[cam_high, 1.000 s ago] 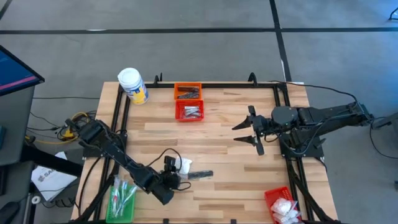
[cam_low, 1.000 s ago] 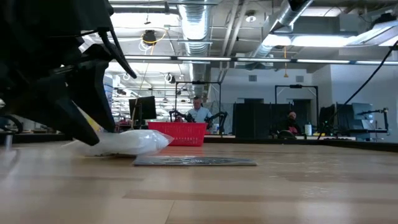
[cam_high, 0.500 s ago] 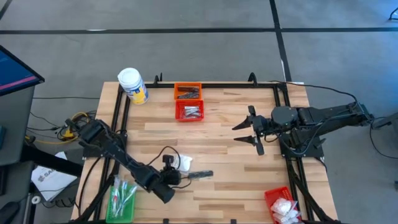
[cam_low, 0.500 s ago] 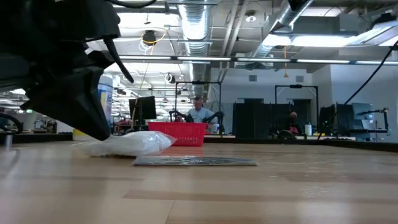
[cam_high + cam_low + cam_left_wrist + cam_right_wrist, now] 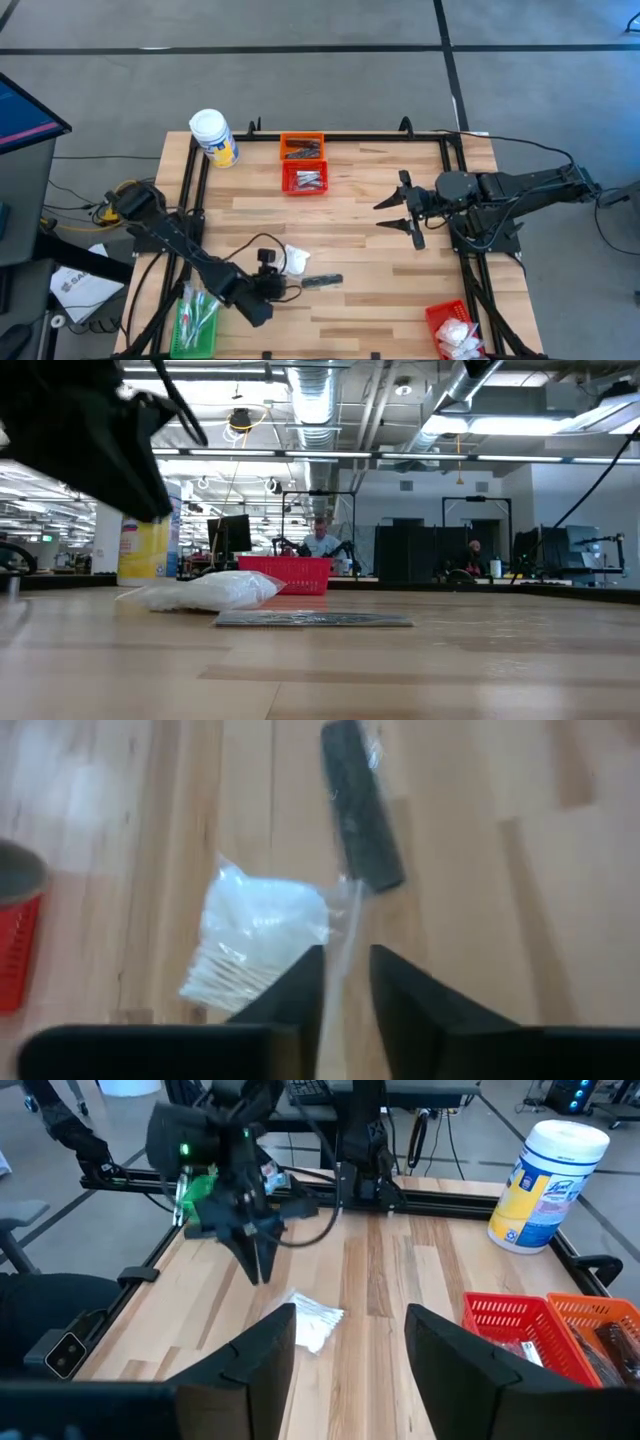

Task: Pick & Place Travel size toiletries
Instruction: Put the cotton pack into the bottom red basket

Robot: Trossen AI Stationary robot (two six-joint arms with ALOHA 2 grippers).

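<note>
the white packet lies on the wooden table, toward the green basket. just beside the packet, on its far side from that basket, lies a dark slim tube. the left gripper hangs just above the packet, fingers slightly apart, holding nothing. the right gripper, well apart from the packet, stands spread and empty.

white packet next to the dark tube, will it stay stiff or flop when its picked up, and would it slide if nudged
The white packet looks like a crinkled clear bag of small white pieces, so it would probably sag. It seems light, so a nudge would likely slide it across the smooth table. Lying flat beside the dark tube, it is unlikely to roll.
</note>
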